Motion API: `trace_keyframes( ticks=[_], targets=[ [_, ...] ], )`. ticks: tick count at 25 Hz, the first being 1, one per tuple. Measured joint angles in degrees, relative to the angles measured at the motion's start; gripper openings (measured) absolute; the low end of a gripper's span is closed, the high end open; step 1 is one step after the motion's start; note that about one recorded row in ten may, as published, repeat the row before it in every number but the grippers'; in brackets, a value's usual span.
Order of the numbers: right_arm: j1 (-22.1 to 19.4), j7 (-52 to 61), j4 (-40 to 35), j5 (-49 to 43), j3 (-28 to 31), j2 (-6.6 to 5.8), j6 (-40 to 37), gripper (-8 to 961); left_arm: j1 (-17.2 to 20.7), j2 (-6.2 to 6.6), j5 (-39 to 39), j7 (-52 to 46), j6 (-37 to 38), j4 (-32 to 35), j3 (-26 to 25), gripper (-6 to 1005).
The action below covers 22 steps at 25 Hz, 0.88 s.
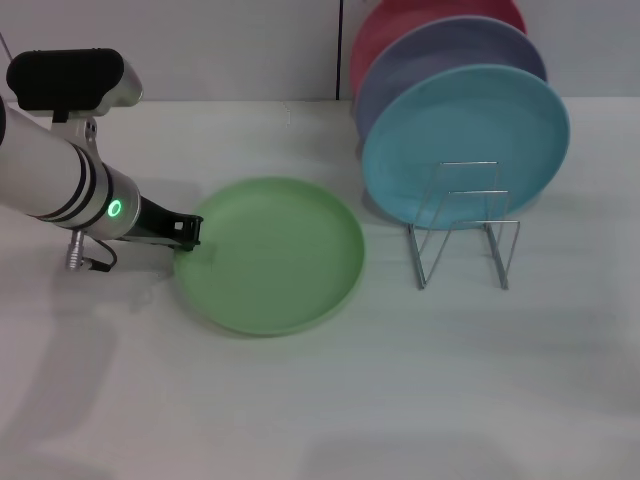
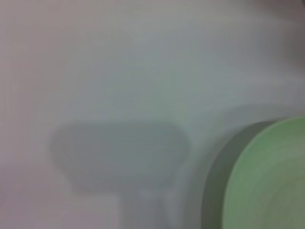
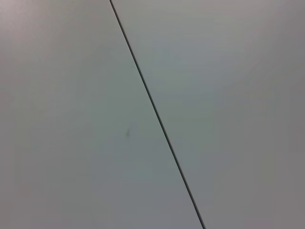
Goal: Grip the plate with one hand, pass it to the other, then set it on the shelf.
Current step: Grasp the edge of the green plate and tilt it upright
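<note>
green plate (image 2: 267, 181) blurred, cut off in left wrist view; red plate (image 1: 400, 25) mostly hidden.

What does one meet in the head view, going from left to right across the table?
Left arm with green light → left gripper at the rim of the light green plate → light green plate → wire plate rack, with light blue plate standing at its back.

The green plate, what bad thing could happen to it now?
The left gripper reaches only the very edge of the green plate, which lies flat on the table. It might slip off or just push the plate along. The rack already holds three plates, so it could bump the blue plate.
</note>
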Motion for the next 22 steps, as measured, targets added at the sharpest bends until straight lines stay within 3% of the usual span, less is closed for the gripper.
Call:
trace_keyframes(
  ticks=[15, 22],
  targets=[
    [0.54, 0.0, -0.1, 0.02, 0.0, -0.11, 0.39, 491, 1.12, -0.13, -0.3, 2.88, -0.08, -1.5, -0.17, 55],
    [0.65, 0.0, -0.1, 0.03, -0.05, -0.15, 0.44, 492, 5.91, 0.06, -3.18, 4.69, -0.1, -7.68, -1.45, 54]
  ],
)
